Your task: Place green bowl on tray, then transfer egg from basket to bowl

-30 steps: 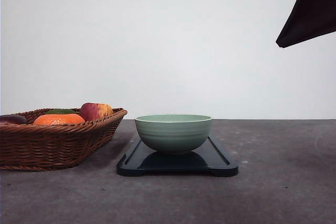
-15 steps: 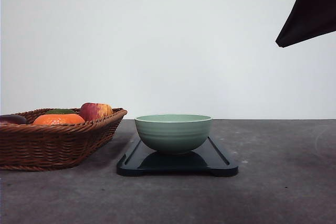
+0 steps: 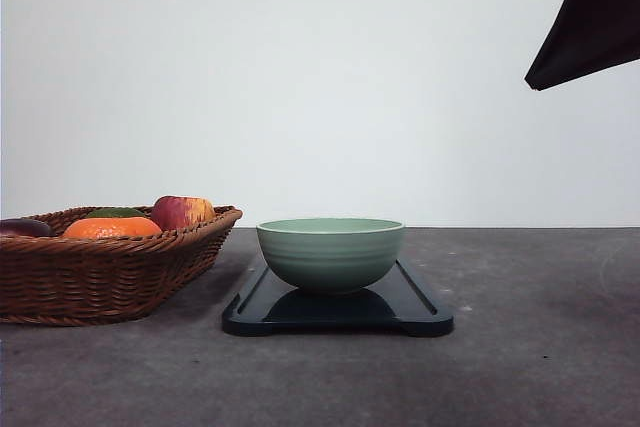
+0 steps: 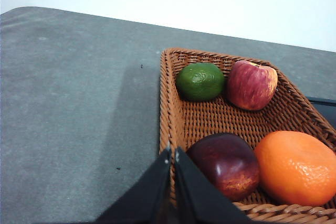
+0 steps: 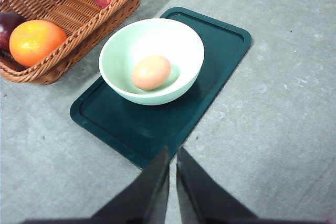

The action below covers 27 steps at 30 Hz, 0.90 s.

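Observation:
The green bowl (image 3: pixel 331 252) (image 5: pixel 151 60) stands upright on the dark tray (image 3: pixel 415 307) (image 5: pixel 220 51). A tan egg (image 5: pixel 151 72) lies inside the bowl. The brown wicker basket (image 3: pixel 95 277) (image 4: pixel 173 108) (image 5: pixel 68 19) sits left of the tray, apart from it. My right gripper (image 5: pixel 172 156) is shut with nothing in it, hovering above the table just off the tray's edge. My left gripper (image 4: pixel 172 153) is shut and empty, over the basket's rim beside a dark red fruit (image 4: pixel 224 163).
The basket holds an orange (image 4: pixel 295 167) (image 3: pixel 112 228), an apple (image 4: pixel 251 84) (image 3: pixel 182 212) and a green citrus (image 4: pixel 200 82). A dark arm part (image 3: pixel 590 17) hangs at the upper right. Bare grey tabletop (image 3: pixel 540 347) lies right of the tray.

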### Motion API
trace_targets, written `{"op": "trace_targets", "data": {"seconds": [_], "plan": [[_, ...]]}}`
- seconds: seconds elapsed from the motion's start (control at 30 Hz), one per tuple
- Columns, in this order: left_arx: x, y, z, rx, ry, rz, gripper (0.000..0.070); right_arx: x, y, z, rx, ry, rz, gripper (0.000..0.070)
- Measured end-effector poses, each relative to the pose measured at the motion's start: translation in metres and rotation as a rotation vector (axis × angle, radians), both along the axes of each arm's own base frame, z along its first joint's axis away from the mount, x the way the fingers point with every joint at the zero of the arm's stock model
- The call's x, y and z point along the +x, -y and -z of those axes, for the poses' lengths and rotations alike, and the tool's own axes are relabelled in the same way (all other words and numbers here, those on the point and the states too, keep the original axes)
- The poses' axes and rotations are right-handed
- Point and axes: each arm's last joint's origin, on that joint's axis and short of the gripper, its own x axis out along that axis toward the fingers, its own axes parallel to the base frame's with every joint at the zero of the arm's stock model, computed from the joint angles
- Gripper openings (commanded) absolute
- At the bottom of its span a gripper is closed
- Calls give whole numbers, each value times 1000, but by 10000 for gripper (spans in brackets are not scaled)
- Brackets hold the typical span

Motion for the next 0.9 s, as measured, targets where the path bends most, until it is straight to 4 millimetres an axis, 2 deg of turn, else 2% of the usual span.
{"op": "trace_targets", "data": {"seconds": [0.13,0.23,0.53,0.9], "plan": [[0,0,0,0,0,0,0,-1,7,-2,-43,84,17,15],[0,0,0,0,0,0,0,-9,21,3,-19,178,75,15],[0,0,0,0,0,0,0,-33,58,54,17,366,294,15],[0,0,0,0,0,0,0,-56,73,85,23,503,442,15]]}}
